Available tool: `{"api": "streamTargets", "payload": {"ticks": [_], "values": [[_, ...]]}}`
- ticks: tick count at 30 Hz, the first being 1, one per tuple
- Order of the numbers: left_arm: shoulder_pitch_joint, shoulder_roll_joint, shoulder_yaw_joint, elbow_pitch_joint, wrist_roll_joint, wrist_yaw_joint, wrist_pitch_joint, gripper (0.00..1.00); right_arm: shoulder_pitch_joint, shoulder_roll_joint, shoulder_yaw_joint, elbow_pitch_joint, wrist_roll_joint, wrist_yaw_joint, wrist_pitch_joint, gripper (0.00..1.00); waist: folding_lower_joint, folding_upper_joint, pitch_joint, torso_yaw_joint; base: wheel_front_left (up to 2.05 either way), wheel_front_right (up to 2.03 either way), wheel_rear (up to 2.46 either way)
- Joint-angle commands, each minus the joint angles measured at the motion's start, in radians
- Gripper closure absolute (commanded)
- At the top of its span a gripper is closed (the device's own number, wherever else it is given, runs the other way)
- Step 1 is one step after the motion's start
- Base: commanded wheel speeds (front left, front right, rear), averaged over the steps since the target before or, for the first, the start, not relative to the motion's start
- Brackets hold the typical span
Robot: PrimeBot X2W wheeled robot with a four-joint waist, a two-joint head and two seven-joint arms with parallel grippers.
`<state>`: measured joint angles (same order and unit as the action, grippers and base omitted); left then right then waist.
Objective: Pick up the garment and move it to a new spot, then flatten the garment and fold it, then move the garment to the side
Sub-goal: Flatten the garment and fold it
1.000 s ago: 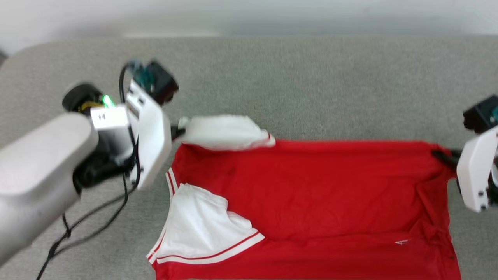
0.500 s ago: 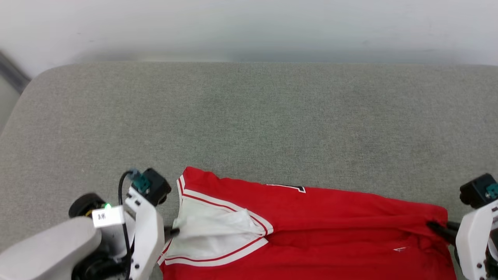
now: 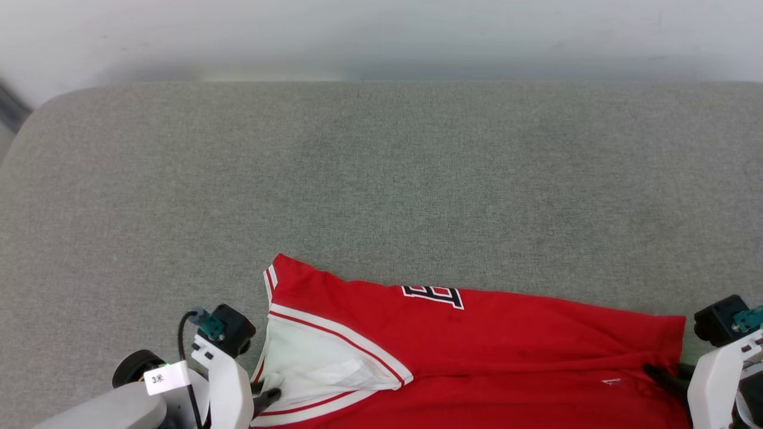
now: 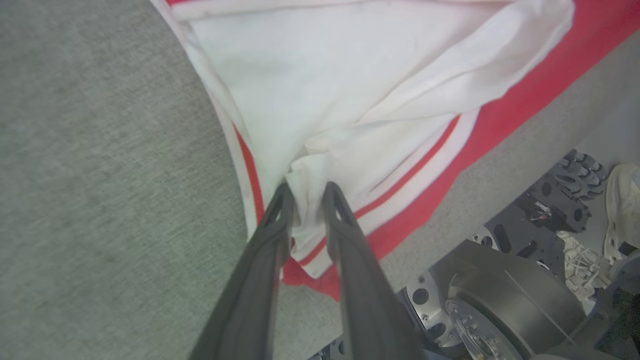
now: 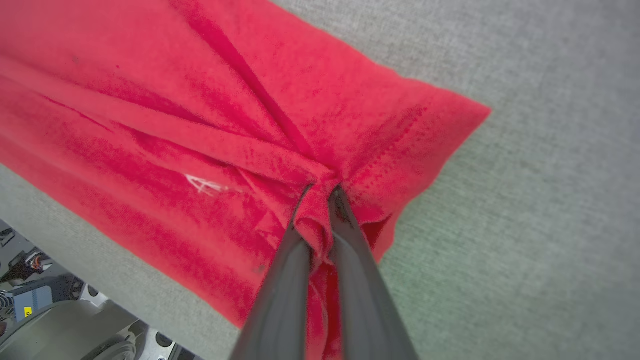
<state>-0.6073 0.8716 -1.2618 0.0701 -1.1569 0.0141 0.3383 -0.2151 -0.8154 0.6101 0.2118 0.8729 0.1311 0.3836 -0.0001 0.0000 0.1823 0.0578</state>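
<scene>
The garment (image 3: 477,345) is a red shirt lying doubled over near the front edge of the grey padded surface (image 3: 381,179). Part of a dark-and-white print (image 3: 433,294) shows near its far fold. Its white sleeve (image 3: 322,369) with red stripes lies at the left end. My left gripper (image 3: 266,396) is shut on that sleeve's hem, and the left wrist view shows white cloth (image 4: 375,75) pinched at the left gripper (image 4: 306,192). My right gripper (image 3: 656,374) is shut on the red right end. In the right wrist view, bunched red fabric (image 5: 200,100) is gathered at the right gripper (image 5: 322,192).
Bare grey surface stretches beyond the garment to a pale wall (image 3: 381,36). Past the surface's near edge, the left wrist view shows my wheeled base (image 4: 500,300) and a person's white shoe (image 4: 620,200) on the floor.
The camera has tilted. Both grippers drew the garment's far edge toward me, folding the upper half over the lower. The print now shows near the far fold.
</scene>
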Motion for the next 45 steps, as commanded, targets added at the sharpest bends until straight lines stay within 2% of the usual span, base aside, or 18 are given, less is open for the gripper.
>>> {"api": "streamTargets", "payload": {"ticks": [1,2,3,7,11,12,13,14,19,24,27,30,40,45], "values": [[0.016,0.003,0.020,-0.002,0.000,0.016,-0.040,0.00,0.016,-0.003,-0.012,-0.008,-0.025,-0.001,-0.018,0.00,0.0001,0.0000,-0.015,-0.003,0.00,0.00,0.00],[0.020,0.006,0.033,-0.008,-0.002,0.025,-0.068,0.00,0.016,-0.009,-0.022,-0.019,-0.030,-0.001,-0.025,0.00,0.0001,0.0000,-0.023,-0.004,0.00,0.00,0.00],[0.038,0.019,0.065,-0.017,0.026,0.066,-0.164,0.00,0.027,-0.021,-0.072,-0.058,-0.023,-0.001,-0.043,0.00,0.0001,0.0000,-0.047,-0.005,0.00,0.00,0.00],[0.058,0.023,0.111,-0.030,0.069,0.147,-0.310,0.00,0.055,-0.027,-0.162,-0.100,-0.021,-0.001,-0.065,0.00,0.0001,0.0000,-0.066,-0.008,0.00,0.00,0.00],[0.096,0.008,0.163,-0.026,0.115,0.254,-0.477,0.00,0.090,0.000,-0.291,-0.088,-0.019,-0.001,-0.099,0.00,0.0001,0.0000,-0.074,-0.007,0.00,0.00,0.00],[0.096,0.008,0.163,-0.026,0.115,0.254,-0.477,0.00,0.090,0.000,-0.291,-0.088,-0.019,-0.001,-0.099,0.00,0.0001,0.0000,-0.074,-0.007,0.00,0.00,0.00],[0.112,-0.001,0.184,-0.019,0.134,0.299,-0.539,0.00,0.112,0.024,-0.355,-0.068,-0.005,-0.001,-0.110,0.00,0.0001,0.0000,-0.075,-0.005,0.00,0.00,0.00],[0.112,-0.001,0.184,-0.019,0.134,0.299,-0.539,0.00,0.112,0.024,-0.355,-0.068,-0.005,-0.001,-0.110,0.00,0.0001,0.0000,-0.075,-0.005,0.00,0.00,0.00],[0.158,-0.048,0.261,-0.012,0.200,0.405,-0.599,0.00,0.171,0.086,-0.472,-0.012,0.052,-0.001,-0.091,0.00,0.0001,0.0000,-0.069,0.006,0.00,0.00,0.00],[0.239,-0.122,0.411,-0.038,0.345,0.467,-0.605,0.00,0.215,0.131,-0.515,0.030,0.114,0.000,-0.046,0.00,0.0001,0.0000,-0.056,0.017,0.00,0.00,0.00],[0.291,-0.170,0.511,-0.053,0.438,0.476,-0.605,0.00,0.225,0.162,-0.517,0.043,0.172,-0.001,-0.006,0.00,0.0001,0.0000,-0.046,0.024,0.00,0.00,0.00],[0.343,-0.222,0.595,-0.061,0.523,0.462,-0.605,0.00,0.233,0.181,-0.506,0.058,0.229,-0.001,0.050,0.00,0.0001,0.0000,-0.037,0.033,0.00,0.00,0.00],[0.466,-0.377,0.792,-0.051,0.724,0.379,-0.604,0.00,0.206,0.240,-0.388,0.118,0.364,-0.001,0.263,0.00,0.0001,0.0000,-0.014,0.064,0.00,0.00,0.00],[0.504,-0.455,0.873,-0.047,0.804,0.328,-0.604,0.00,0.165,0.265,-0.322,0.146,0.379,-0.001,0.302,0.00,0.0001,0.0000,-0.003,0.081,0.00,0.00,0.00]]}}
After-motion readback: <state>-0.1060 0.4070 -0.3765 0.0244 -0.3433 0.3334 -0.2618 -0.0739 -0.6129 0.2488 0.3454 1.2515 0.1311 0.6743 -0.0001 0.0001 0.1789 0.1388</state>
